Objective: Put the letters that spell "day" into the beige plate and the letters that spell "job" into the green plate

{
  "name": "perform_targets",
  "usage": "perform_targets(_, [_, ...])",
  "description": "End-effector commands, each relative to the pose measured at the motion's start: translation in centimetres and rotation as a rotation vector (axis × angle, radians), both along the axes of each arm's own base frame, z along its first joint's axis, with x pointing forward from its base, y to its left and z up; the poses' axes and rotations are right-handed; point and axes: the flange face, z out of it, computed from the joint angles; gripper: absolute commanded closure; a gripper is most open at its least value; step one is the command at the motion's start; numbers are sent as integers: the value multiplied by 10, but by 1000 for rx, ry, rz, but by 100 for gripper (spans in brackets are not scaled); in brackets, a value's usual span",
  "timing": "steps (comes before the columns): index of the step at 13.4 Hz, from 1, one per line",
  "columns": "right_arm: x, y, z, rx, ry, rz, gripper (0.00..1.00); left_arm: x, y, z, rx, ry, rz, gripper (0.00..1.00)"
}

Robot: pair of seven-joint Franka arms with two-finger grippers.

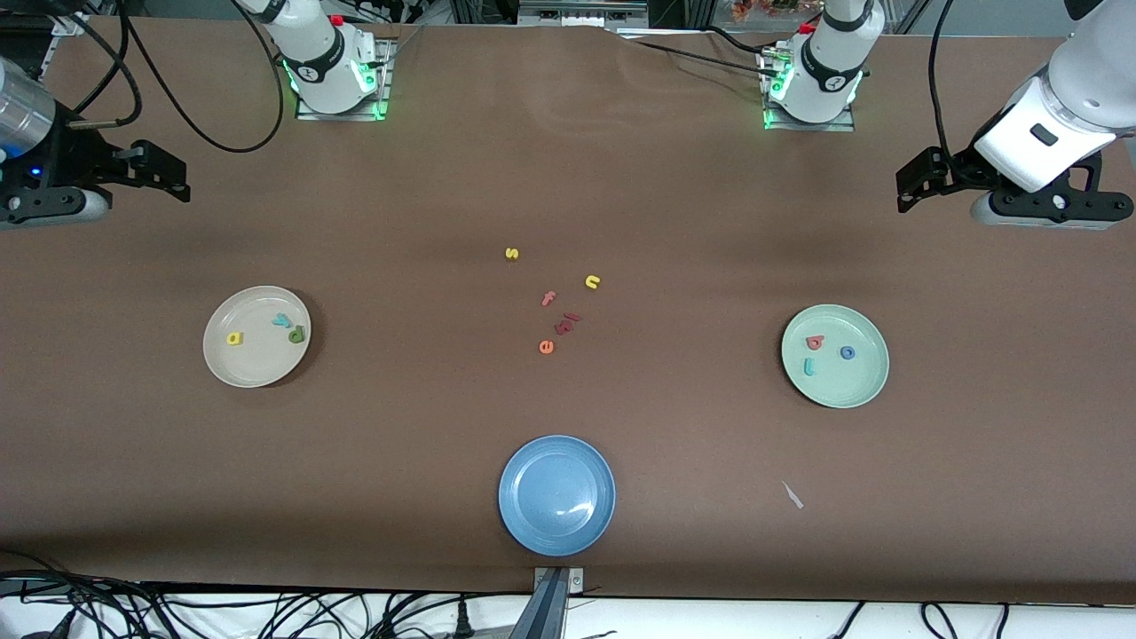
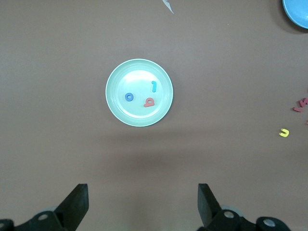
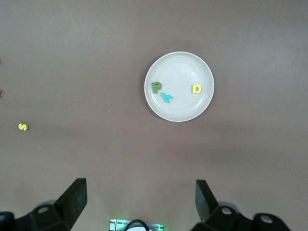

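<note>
Beige plate [image 1: 222, 359], toward the right arm's end of the table: holds green "d" [image 1: 296, 335], yellow "a" [image 1: 234, 338] and teal "y" [image 1: 282, 319], the "a" at nine o'clock of the "d". Green plate [image 1: 856, 386], toward the left arm's end: holds teal "j" [image 1: 808, 366], blue "o" [image 1: 848, 352], red "b" [image 1: 815, 342]. Left gripper [image 2: 143, 204] and right gripper [image 3: 141, 202]: both raised above bare table, fingers spread wide, empty.
</note>
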Motion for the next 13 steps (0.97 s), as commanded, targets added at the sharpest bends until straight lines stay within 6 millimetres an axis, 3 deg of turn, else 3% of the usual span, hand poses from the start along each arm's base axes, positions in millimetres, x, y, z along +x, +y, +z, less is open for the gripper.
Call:
perform_targets(1, [-3,0,-2,-2,6,-18,0,2,-2,7,-7,6,-16,0])
perform_targets(13, [14,2,-11,-10,-58,-57,0,4,7,7,-8,4,-2,0])
